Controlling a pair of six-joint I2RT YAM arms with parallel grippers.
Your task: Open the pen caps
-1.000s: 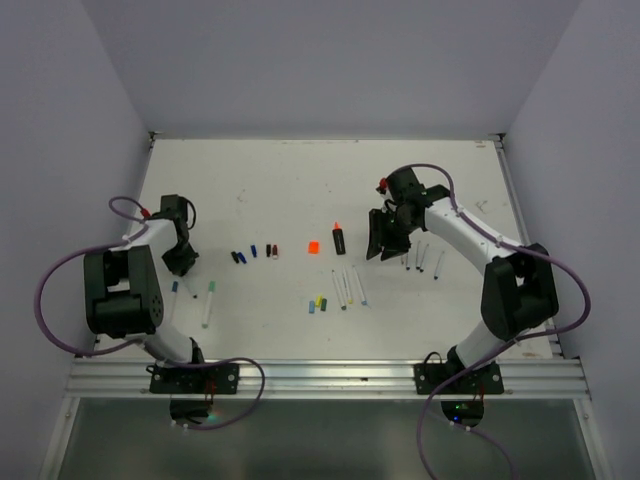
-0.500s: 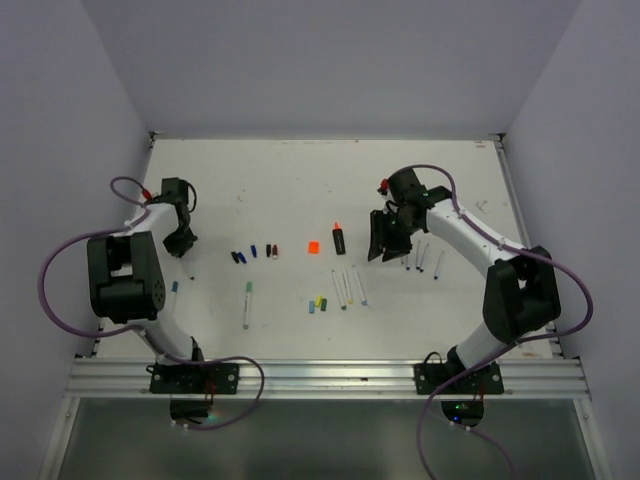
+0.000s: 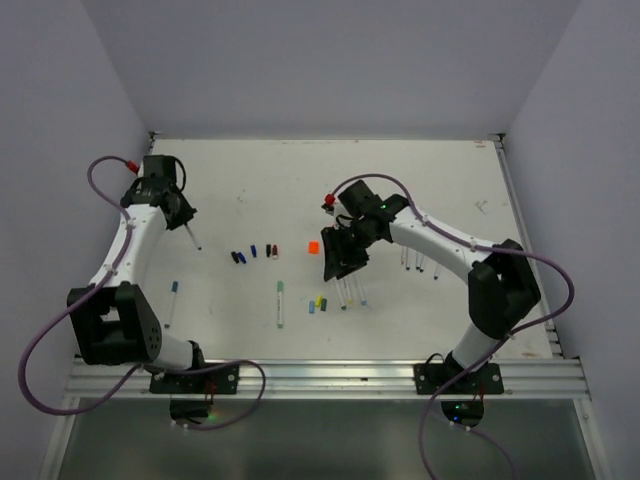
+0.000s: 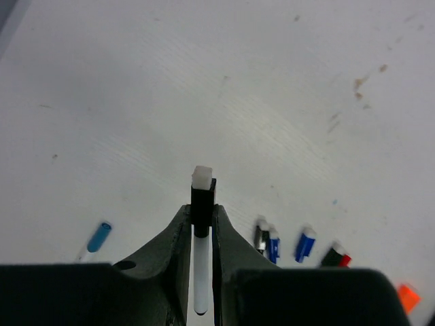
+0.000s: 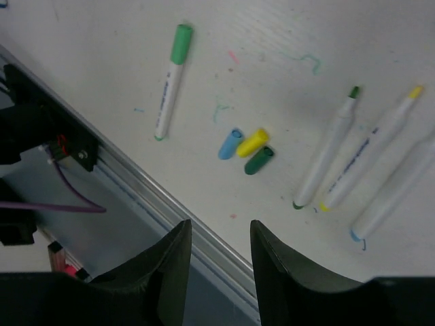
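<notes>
Slip risk in a thin hold

My left pincer (image 4: 201, 216) is clamped on a white pen (image 4: 201, 272) where its black cap (image 4: 203, 199) begins, held above the far-left table (image 4: 272, 102). A tug could swivel or drop it. My right pincer (image 5: 219, 234) hangs apart over loose caps (image 5: 253, 142), well away

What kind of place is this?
Probably a robot lab bench: the left arm and right arm bolted to a metal rail, plain walls around a white table, pens laid out for practice.
</notes>
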